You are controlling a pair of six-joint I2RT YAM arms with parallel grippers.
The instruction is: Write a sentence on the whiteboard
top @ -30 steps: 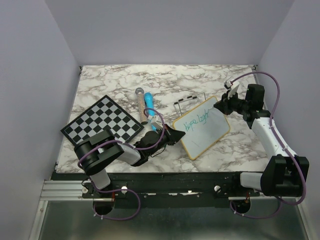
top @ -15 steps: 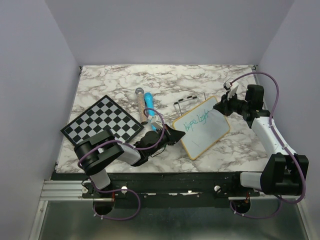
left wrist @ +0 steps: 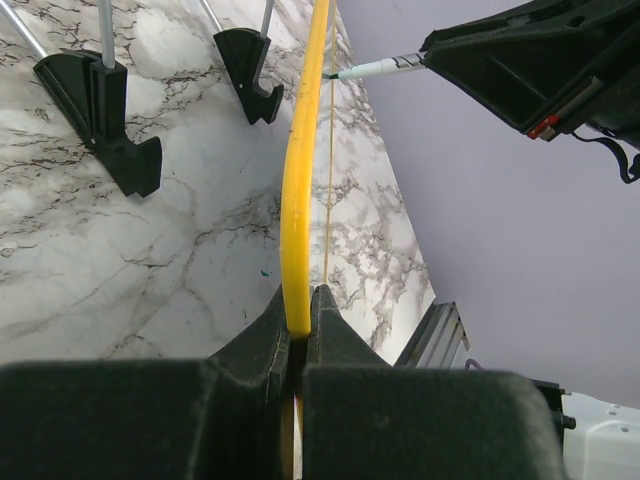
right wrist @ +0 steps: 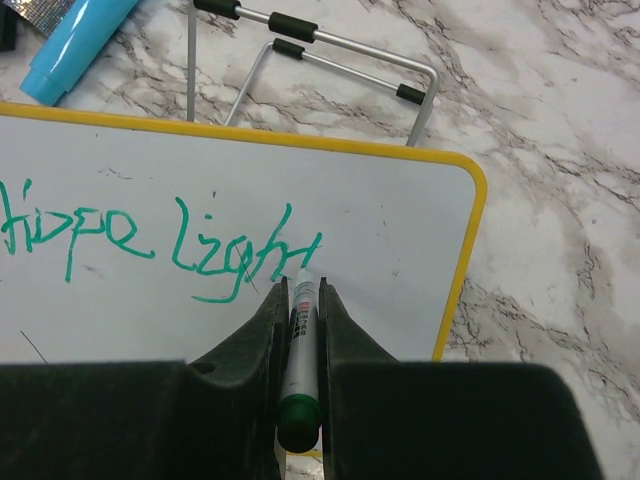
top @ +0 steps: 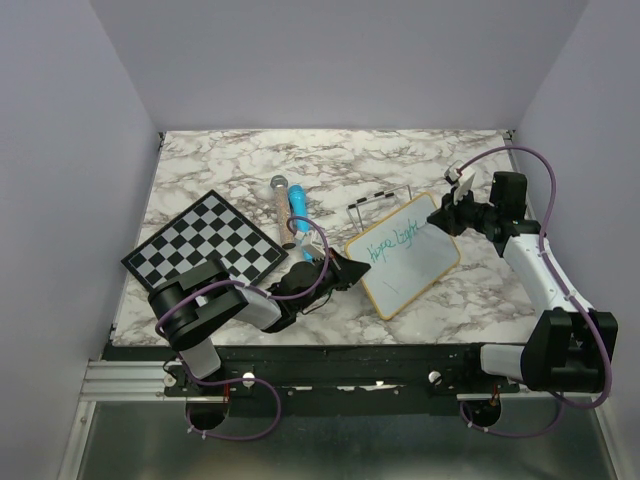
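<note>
Left wrist view: left tool (left wrist: 298, 300) clamped on the whiteboard (left wrist: 303, 150) frame's edge at the bench (left wrist: 150, 250) middle-right. Beyond, right tool (right wrist: 300, 285) pinches the green marker (right wrist: 297, 330), tip on the sentence (right wrist: 170, 245) — heavy pressure could slip that thin grip, smearing letters.

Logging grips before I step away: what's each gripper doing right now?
Left gripper: closed, pinching the whiteboard by its yellow edge.
Right gripper: closed on the green marker.

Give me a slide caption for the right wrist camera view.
Right gripper holds a green-ended white marker on the yellow-framed whiteboard, tip ending green handwritten words "Hope Light".
</note>
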